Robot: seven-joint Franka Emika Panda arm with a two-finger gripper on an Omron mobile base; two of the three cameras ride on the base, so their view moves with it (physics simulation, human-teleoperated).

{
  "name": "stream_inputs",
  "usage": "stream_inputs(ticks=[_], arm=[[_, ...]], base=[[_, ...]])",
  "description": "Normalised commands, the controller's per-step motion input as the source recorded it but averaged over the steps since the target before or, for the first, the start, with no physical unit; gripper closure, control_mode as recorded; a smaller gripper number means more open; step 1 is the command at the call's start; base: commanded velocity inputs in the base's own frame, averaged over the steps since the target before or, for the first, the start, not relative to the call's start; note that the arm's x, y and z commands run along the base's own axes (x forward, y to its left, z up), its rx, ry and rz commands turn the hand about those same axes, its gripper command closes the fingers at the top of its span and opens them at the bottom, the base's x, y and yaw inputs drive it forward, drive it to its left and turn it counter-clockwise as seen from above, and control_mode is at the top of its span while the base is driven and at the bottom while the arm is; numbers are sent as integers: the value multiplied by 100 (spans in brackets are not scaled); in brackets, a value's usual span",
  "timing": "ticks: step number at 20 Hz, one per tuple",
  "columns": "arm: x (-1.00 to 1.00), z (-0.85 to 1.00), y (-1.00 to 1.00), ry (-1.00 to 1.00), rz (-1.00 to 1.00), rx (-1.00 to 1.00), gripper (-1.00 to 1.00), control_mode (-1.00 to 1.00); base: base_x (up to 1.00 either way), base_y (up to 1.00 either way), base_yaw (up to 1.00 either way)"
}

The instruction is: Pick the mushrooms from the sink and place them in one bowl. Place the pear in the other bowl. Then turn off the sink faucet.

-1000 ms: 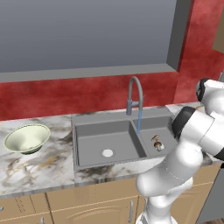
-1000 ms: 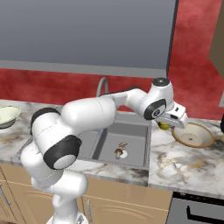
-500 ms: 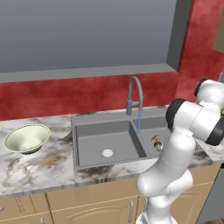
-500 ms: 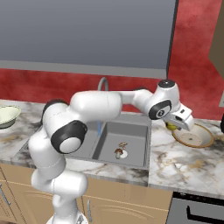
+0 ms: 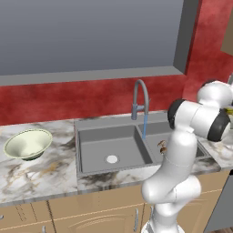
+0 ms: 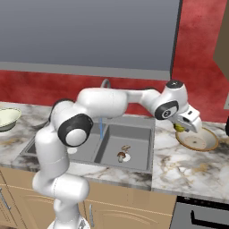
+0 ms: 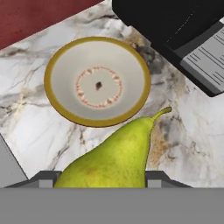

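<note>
The yellow-green pear (image 7: 116,159) sits between the fingertips of my gripper (image 7: 103,179), which is shut on it. The pear hangs just above the near edge of the tan-rimmed bowl (image 7: 97,81), which is empty. From the right base view, the gripper (image 6: 183,125) holds the pear (image 6: 179,129) by the left rim of that bowl (image 6: 197,139) on the counter. Two brown-capped mushrooms (image 6: 122,153) lie in the right basin of the sink (image 6: 134,134). Water runs from the faucet (image 5: 141,98). The pale green-white bowl (image 5: 27,144) stands far left.
A black appliance with a grey slotted tray stands just beyond the tan-rimmed bowl, at the counter's right end. A red wall and a grey window ledge (image 5: 91,75) run behind the sink. My own arm (image 6: 112,103) spans across above the sink.
My arm has swung a little to the right with the pear in the gripper, bringing it closer to the tan-rimmed bowl. The mushrooms and both bowls have stayed put.
</note>
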Motion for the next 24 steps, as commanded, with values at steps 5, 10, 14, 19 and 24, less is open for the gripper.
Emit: stream_inputs(ticks=[5, 10, 14, 19, 24], arm=[[21, -15, -21, 0, -2, 0, 100, -100], [27, -21, -24, 0, 0, 1, 100, -100], [27, -20, -22, 0, 0, 3, 100, -100], [27, -10, -21, 1, 0, 4, 100, -100], [30, -10, -22, 5, 0, 6, 100, -100]], base=[[0, 0, 0], [0, 0, 0], [0, 0, 0], [0, 0, 0], [0, 0, 0]])
